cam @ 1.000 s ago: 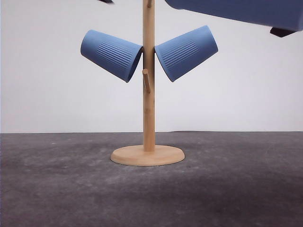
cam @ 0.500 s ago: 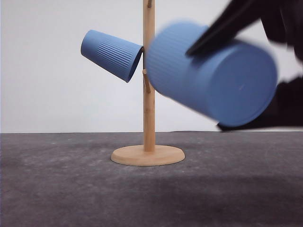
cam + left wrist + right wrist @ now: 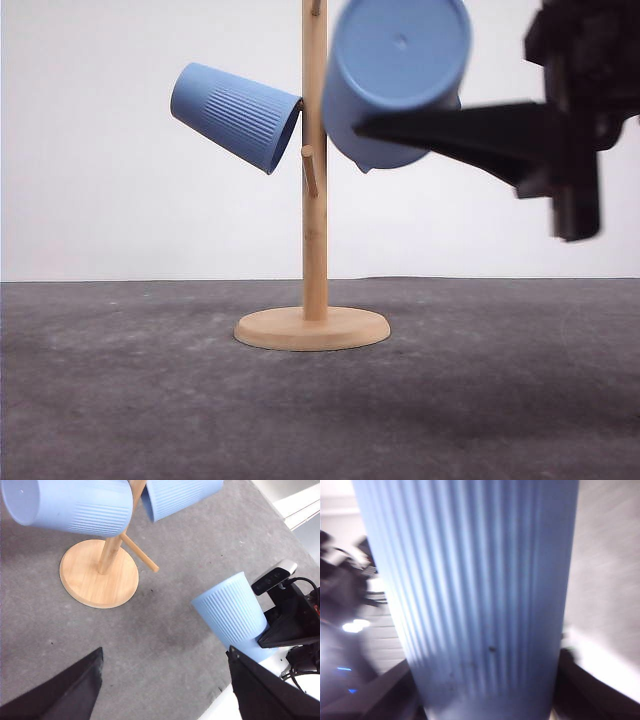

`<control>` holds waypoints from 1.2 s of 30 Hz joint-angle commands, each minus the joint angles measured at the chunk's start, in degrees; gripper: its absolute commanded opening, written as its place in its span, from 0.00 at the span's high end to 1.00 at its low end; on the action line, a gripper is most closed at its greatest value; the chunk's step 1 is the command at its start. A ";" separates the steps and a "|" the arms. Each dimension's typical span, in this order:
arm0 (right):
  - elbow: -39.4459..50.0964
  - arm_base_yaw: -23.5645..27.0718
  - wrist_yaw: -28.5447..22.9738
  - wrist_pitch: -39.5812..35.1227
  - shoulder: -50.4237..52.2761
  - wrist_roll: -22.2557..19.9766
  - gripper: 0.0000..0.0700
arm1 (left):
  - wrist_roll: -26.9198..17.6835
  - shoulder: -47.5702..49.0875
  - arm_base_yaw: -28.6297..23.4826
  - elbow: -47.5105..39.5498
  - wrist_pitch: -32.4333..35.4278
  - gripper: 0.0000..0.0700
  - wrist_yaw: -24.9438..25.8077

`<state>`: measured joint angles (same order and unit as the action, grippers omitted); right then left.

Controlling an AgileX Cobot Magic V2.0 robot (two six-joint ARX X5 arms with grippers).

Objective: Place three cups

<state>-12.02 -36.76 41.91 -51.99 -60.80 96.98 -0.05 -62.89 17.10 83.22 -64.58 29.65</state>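
Observation:
A wooden cup tree (image 3: pixel 314 230) stands mid-table. One light-blue ribbed cup (image 3: pixel 235 115) hangs tilted on its left peg. In the left wrist view two cups (image 3: pixel 75 505) (image 3: pixel 175 495) hang on the tree. My right gripper (image 3: pixel 390 115) is shut on a third cup (image 3: pixel 395 60), held high just right of the pole with its base towards the camera, covering the right-hand hung cup. That held cup (image 3: pixel 232 612) also shows in the left wrist view and, ribbed and close, between the right gripper's (image 3: pixel 485 702) fingers. My left gripper (image 3: pixel 165 690) hangs open above the table, holding nothing.
A bare peg (image 3: pixel 309 170) sticks out of the pole towards the camera, below the hung cups. The round wooden base (image 3: pixel 312 328) rests on the dark grey table (image 3: pixel 500 400). A white wall stands behind.
The right gripper has carried the cup up and in towards the pole. The cup has turned so its base faces the camera. The hung cups have not moved.

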 commanded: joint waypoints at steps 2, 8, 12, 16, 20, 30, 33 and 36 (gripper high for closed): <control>-1.16 -0.23 0.09 -6.92 -3.61 9.71 0.53 | -0.79 -0.31 0.13 1.42 0.22 0.32 -0.11; -5.24 -0.23 0.41 -9.56 -10.94 10.63 0.53 | -0.82 -0.31 0.12 1.42 0.22 0.32 -0.12; -10.11 -0.24 2.13 -9.75 -15.65 10.63 0.53 | -0.81 -0.36 0.05 1.42 0.24 0.32 -0.58; -13.80 -0.23 2.69 -9.79 -20.91 10.63 0.53 | -0.81 -0.37 -0.23 1.42 0.22 0.32 -1.25; -16.52 -0.22 2.68 -10.21 -25.59 10.62 0.53 | -0.74 -0.37 -0.26 1.42 0.24 0.32 -1.22; -23.14 0.71 1.95 -12.68 -33.62 10.64 0.53 | -0.35 -0.37 -0.26 1.42 0.18 0.32 -1.20; -23.73 1.11 1.56 -12.25 -34.03 11.44 0.53 | -0.35 -0.35 -0.26 1.42 -0.22 0.32 -1.18; -23.73 1.66 1.51 -12.21 -34.03 12.79 0.53 | -0.31 -0.35 -0.26 1.42 -0.31 0.32 -1.16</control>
<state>-35.53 -35.21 43.52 -63.48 -94.76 108.37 -0.38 -62.89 16.73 83.22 -65.06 28.40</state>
